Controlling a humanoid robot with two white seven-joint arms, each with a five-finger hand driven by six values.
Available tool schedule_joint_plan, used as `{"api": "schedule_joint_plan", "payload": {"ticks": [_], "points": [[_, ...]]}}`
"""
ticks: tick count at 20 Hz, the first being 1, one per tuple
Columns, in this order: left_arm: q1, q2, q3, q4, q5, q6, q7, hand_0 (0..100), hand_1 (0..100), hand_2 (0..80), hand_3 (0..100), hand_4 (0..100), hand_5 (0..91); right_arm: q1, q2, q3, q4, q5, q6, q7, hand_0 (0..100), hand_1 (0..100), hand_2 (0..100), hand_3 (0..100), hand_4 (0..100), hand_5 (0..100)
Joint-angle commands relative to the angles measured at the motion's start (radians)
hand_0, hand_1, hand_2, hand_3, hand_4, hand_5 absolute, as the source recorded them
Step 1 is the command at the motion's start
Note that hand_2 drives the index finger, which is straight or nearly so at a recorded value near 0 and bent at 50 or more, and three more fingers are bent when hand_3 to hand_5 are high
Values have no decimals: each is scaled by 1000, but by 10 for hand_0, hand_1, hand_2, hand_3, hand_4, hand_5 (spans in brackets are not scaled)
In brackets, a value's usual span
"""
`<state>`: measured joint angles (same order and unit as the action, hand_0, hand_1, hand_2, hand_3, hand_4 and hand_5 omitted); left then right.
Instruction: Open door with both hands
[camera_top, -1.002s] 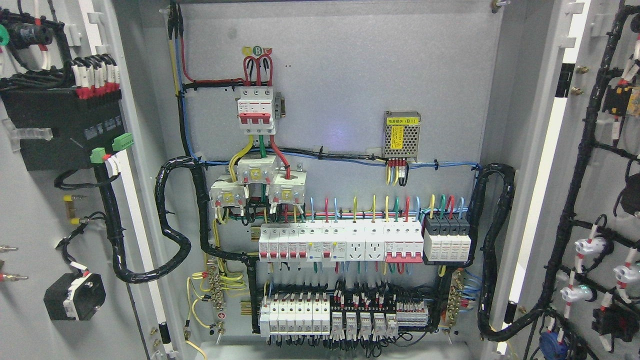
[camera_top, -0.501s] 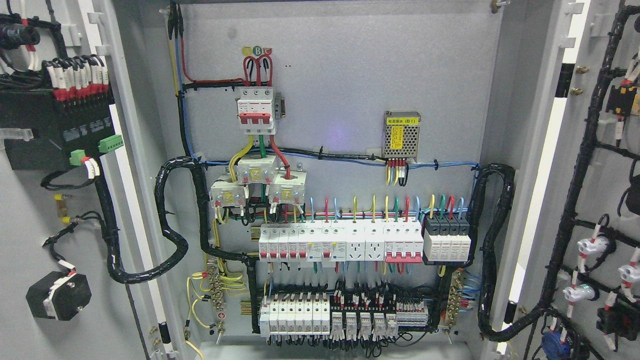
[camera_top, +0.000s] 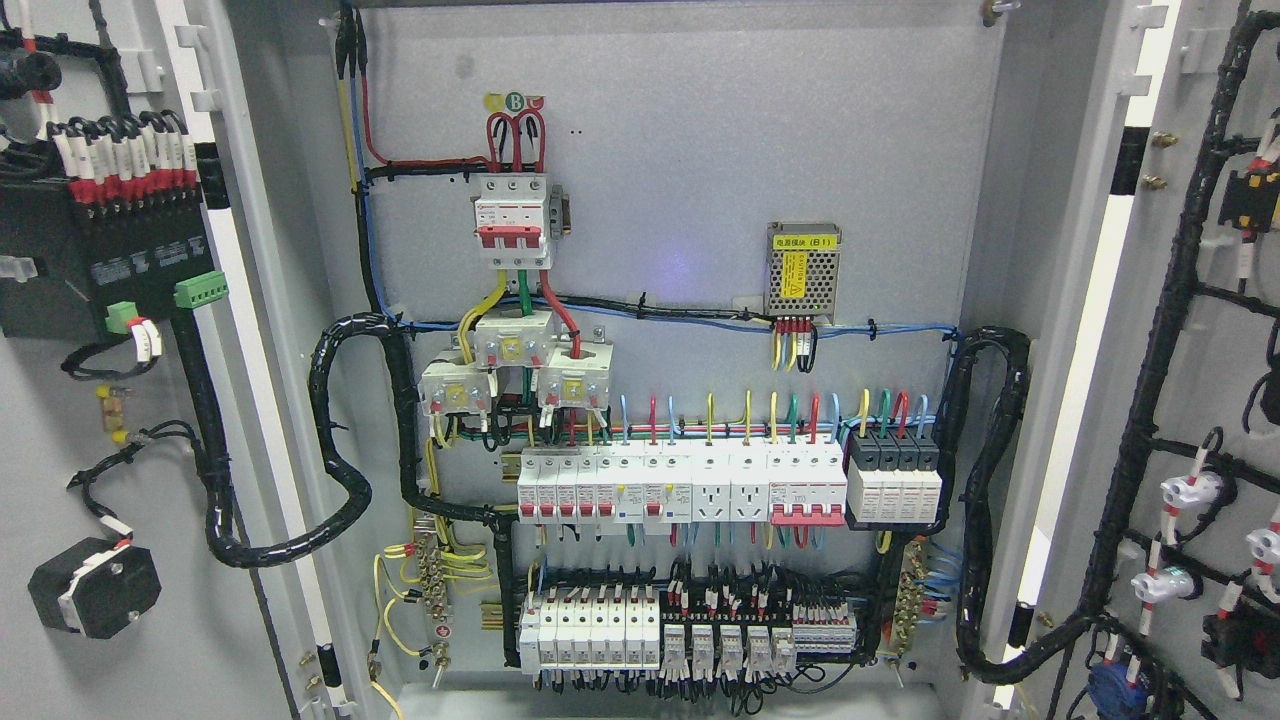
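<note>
An electrical cabinet fills the head view with both doors swung wide. The left door (camera_top: 60, 420) shows its inner face at the picture's left, carrying a black module (camera_top: 100, 250) and a black round-faced part (camera_top: 93, 587). The right door (camera_top: 1200, 400) shows its inner face at the right, with black cable looms and white lamp backs (camera_top: 1190, 492). Between them the grey back panel (camera_top: 700, 180) is fully exposed. Neither of my hands nor arms shows anywhere.
On the back panel sit a red-and-white main breaker (camera_top: 512, 220), a small power supply (camera_top: 803, 271), a row of breakers (camera_top: 680, 485) and a lower terminal row (camera_top: 690, 635). Thick black looms (camera_top: 340, 440) run from the panel to each door.
The left door has swung further outward: its black module and round part slid toward the picture's left edge. The right door's fittings also drifted slightly right. The back panel has not moved.
</note>
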<state>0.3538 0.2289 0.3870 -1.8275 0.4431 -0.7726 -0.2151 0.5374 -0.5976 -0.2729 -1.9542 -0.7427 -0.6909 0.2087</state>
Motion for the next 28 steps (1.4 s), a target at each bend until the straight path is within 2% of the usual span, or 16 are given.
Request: {"api": "schedule_joint_plan", "payload": {"ticks": [1,7,12,16,20,28], "points": [[-42,32,32,74,0,-91,0,0,0,0,0,31,0,10,1,-43,11,-38,4,0,106,0,0,0,0,0],[-127,99,35,177,5,-60,2,0,0,0,0,31,0,15,1,-48,32,-40,2,0,106,0,0,0,0,0],[-173,124,65,247,11,-57,2,0,0,0,0,31,0,15,1,-61,41,-56,4,0,107,0,0,0,0,0],[-180,138,73,284,11,-47,2,0,0,0,0,31,0,15,-1,-63,43,-81,4,0,106,0,0,0,0,0],[-182,138,104,292,11,30,0,0,0,0,0,32,0,15,-1,-63,51,-81,4,0,106,0,0,0,0,0],[-220,173,118,376,28,36,0,0,0,0,0,31,0,24,-1,-63,54,-81,2,0,107,0,0,0,0,0]]}}
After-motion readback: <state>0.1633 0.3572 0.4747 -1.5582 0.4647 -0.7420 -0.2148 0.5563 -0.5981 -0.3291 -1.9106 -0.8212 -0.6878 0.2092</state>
